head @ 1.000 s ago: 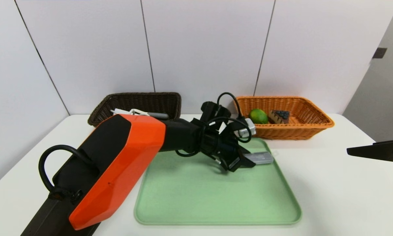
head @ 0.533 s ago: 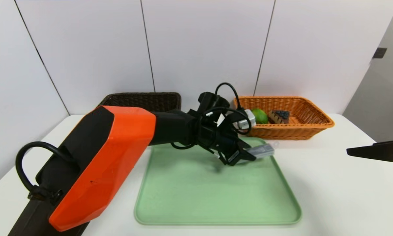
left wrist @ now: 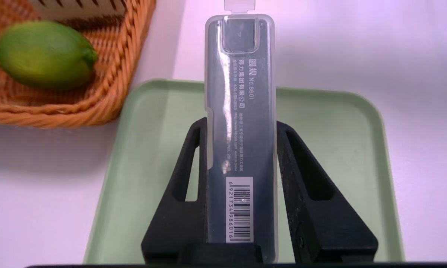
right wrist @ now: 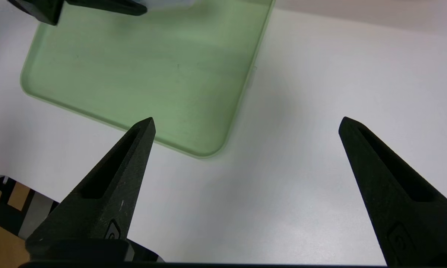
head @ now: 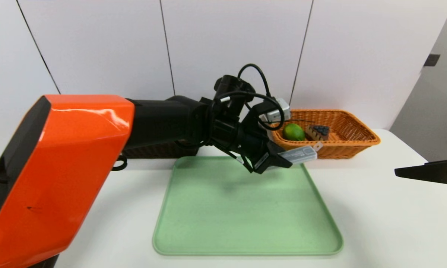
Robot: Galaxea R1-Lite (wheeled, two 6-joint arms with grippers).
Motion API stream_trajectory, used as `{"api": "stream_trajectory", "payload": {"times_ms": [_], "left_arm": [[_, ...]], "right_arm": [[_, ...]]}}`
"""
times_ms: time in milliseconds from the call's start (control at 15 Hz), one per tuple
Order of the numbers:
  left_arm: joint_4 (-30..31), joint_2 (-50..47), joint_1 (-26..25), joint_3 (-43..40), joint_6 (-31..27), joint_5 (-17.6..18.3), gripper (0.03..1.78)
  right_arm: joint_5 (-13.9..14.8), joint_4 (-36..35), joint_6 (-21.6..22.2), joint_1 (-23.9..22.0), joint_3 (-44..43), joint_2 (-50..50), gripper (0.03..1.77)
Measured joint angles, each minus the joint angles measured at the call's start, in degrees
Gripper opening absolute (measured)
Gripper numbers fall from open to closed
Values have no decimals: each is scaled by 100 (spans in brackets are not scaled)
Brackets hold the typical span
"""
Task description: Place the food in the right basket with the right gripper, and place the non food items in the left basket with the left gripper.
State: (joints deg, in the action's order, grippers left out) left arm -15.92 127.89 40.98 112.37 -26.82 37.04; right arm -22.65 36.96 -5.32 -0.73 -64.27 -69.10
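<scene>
Left tool (left wrist: 242, 121) gripping clear plastic case (left wrist: 242, 149).
Case over tray's (head: 246, 223) 1 o'clock side; right tool (right wrist: 247, 125) wide, parked at 3 o'clock.

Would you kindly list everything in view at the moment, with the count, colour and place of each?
plastic case: one, clear and grey, in the left gripper above the tray
tray: one, green, on the table
orange basket: one, orange-brown, behind the tray, to the right
lime: one, green, in the orange basket
cake slice: one, cream and dark, beside the lime
dark basket: one, dark brown, mostly hidden behind the left arm
table: one, white, underneath
left gripper: one, black, over the tray
right gripper: one, black, idle at the right
</scene>
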Motion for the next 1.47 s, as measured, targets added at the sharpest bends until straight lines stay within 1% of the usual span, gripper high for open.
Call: {"api": "stream_trajectory", "payload": {"times_ms": [133,200,400,733,933,1133,1267,1467], "left_arm": [[-22,-333,-61,17,34,-30,58],[-26,-513,-166,26,80,-126,58],[-17,-914,-681,28,255,-708,58],[-41,-1185,-2004,4,262,-802,58],[-61,-1023,-2548,-5,240,-805,58],[-63,-703,-2784,-5,318,-801,58],[-65,-474,-2820,-5,552,-798,58],[-48,-234,-2832,-5,592,-791,58]], "right_arm": [[0,0,0,-11,0,0,170],[-2,0,0,-11,0,0,170],[-11,0,-2,-1,18,9,170],[-6,0,-11,2,29,22,170],[-6,0,-9,2,29,22,170],[-6,2,-9,2,35,20,170],[-6,2,-9,0,38,17,170],[-4,2,-9,-1,38,17,170]]}}
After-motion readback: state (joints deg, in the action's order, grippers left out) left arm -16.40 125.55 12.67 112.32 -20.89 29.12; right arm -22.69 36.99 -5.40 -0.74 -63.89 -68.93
